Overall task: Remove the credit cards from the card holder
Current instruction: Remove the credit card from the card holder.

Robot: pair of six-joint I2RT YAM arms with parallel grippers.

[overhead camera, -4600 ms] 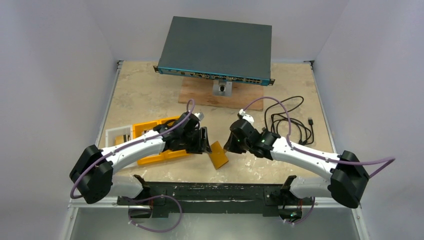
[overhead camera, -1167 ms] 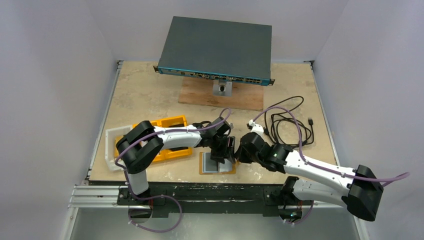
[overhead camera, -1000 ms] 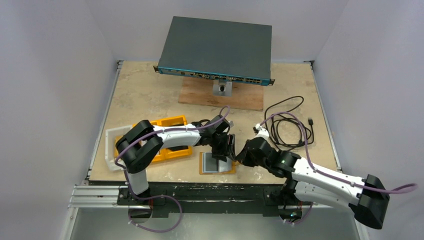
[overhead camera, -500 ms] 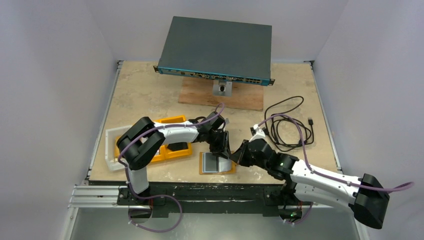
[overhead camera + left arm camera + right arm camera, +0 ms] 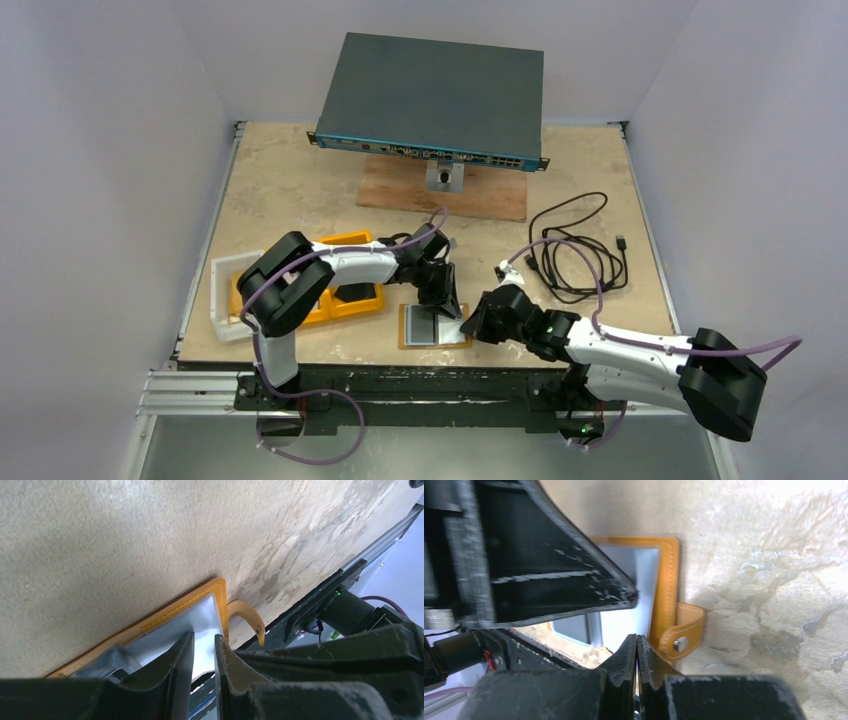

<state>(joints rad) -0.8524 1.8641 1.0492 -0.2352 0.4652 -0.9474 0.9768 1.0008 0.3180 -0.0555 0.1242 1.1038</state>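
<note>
- Finding the card holder (image 5: 435, 346) flat on the table (image 5: 300, 190), close to the near edge, tan stitched border facing up.
- Seeing the credit cards (image 5: 425, 328) as a grey-silver face inside that border, not yet out of the holder; impossible to tell how many.
- Placing the left gripper (image 5: 447, 308) over the holder's far right part, pointing down at the grey face.
- Noting, from the left wrist view, the left gripper (image 5: 203, 637) slightly parted, only a narrow slit between the fingers (image 5: 175, 665), with silver card (image 5: 207, 615) showing through the slit and nothing visibly pinched.
- Catching the holder's border (image 5: 185, 605) in that same view, plus a curled strap (image 5: 247, 616) sticking out past its corner.
- Placing the right gripper (image 5: 468, 325) at the holder's right edge, just beside the left one.
- Reading the right gripper (image 5: 636, 639) as clenched, fingers pressed flat together, nothing between them; tip low over the card face, next to the orange border (image 5: 667, 580) and the strap's metal snap (image 5: 680, 643); contact with the holder not clear.
- Spotting an orange tray (image 5: 350, 240) and a white tray (image 5: 222, 290) to the left, partly behind the left arm.
- Spotting a network switch (image 5: 430, 90) propped on a wooden board (image 5: 480, 198) at the back, and a coiled black cable (image 5: 580, 255) on the right.
</note>
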